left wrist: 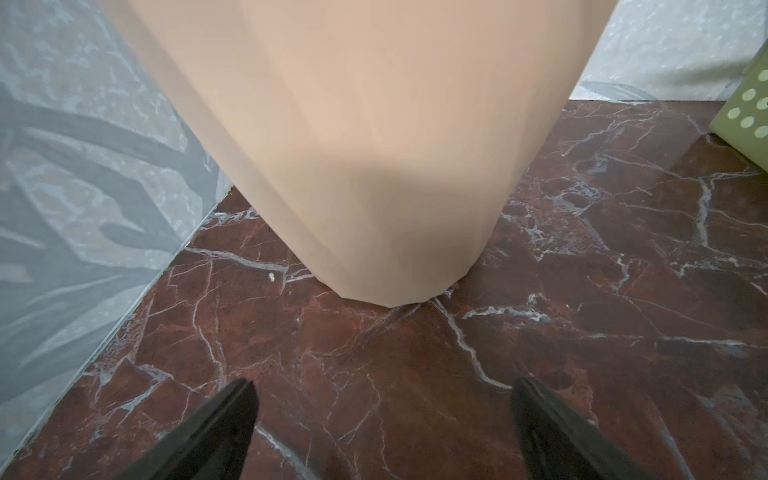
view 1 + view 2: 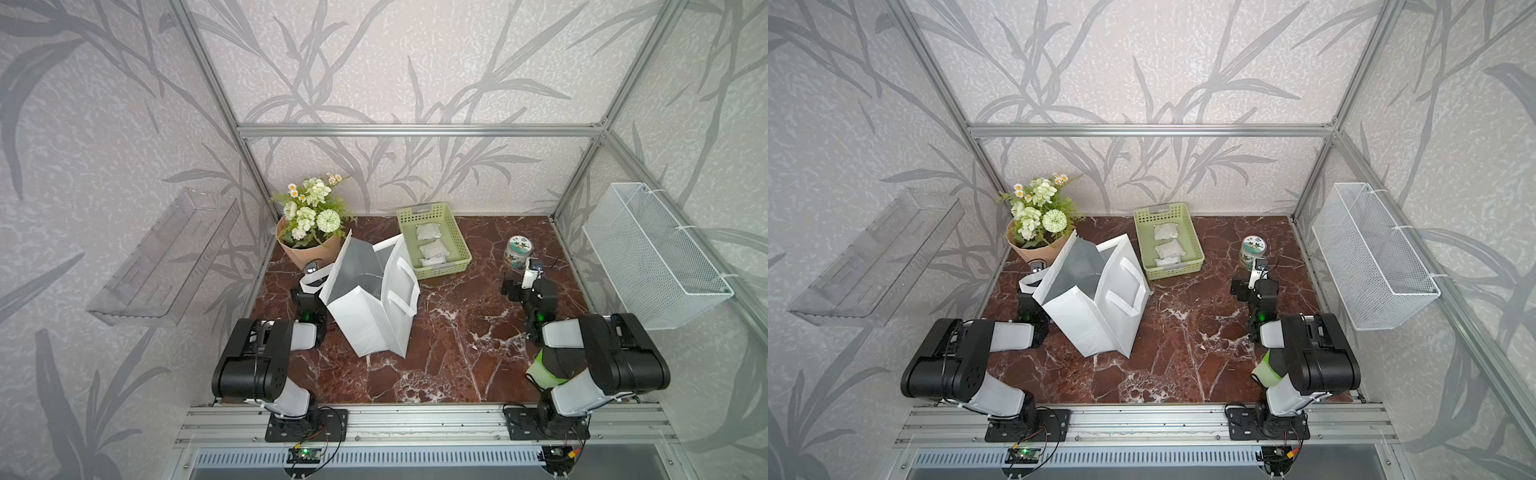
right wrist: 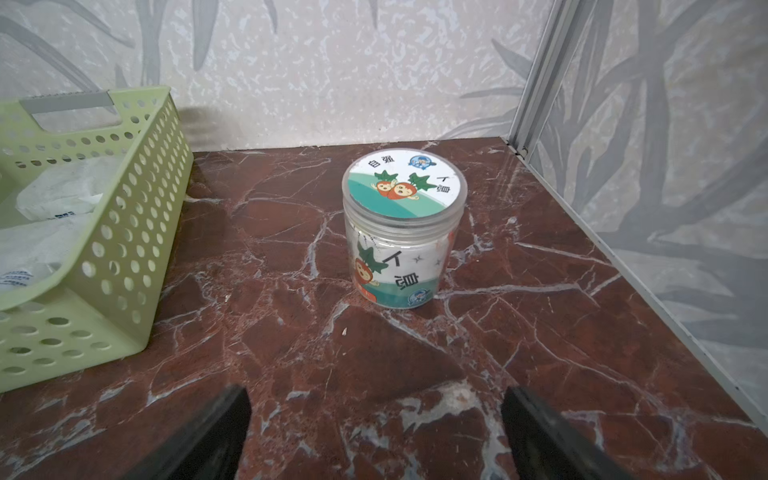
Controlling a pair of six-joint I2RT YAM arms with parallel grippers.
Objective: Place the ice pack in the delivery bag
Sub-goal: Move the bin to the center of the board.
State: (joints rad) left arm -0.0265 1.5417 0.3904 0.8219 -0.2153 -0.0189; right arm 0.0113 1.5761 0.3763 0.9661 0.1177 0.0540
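The delivery bag (image 2: pixel 365 316) (image 2: pixel 1096 311) stands upright at the left-middle of the marble table, its mouth open and the silver lining showing. Three white ice packs (image 2: pixel 431 249) (image 2: pixel 1167 248) (image 3: pixel 62 191) lie in a green perforated basket (image 2: pixel 459 239) (image 3: pixel 124 232) behind and to the right of the bag. My left gripper (image 1: pixel 382 390) is open and empty, low beside the bag's left side, facing the brown paper flower wrap (image 1: pixel 374 145). At the right side of the table my right gripper (image 3: pixel 374 399) is open and empty, pointing at a printed jar (image 3: pixel 401 232).
A bouquet (image 2: pixel 311 212) in its brown wrap stands in the back left corner. The clear plastic jar (image 2: pixel 518 249) stands at the back right. A clear tray (image 2: pixel 162 257) hangs on the left wall and a white wire basket (image 2: pixel 652 257) on the right wall.
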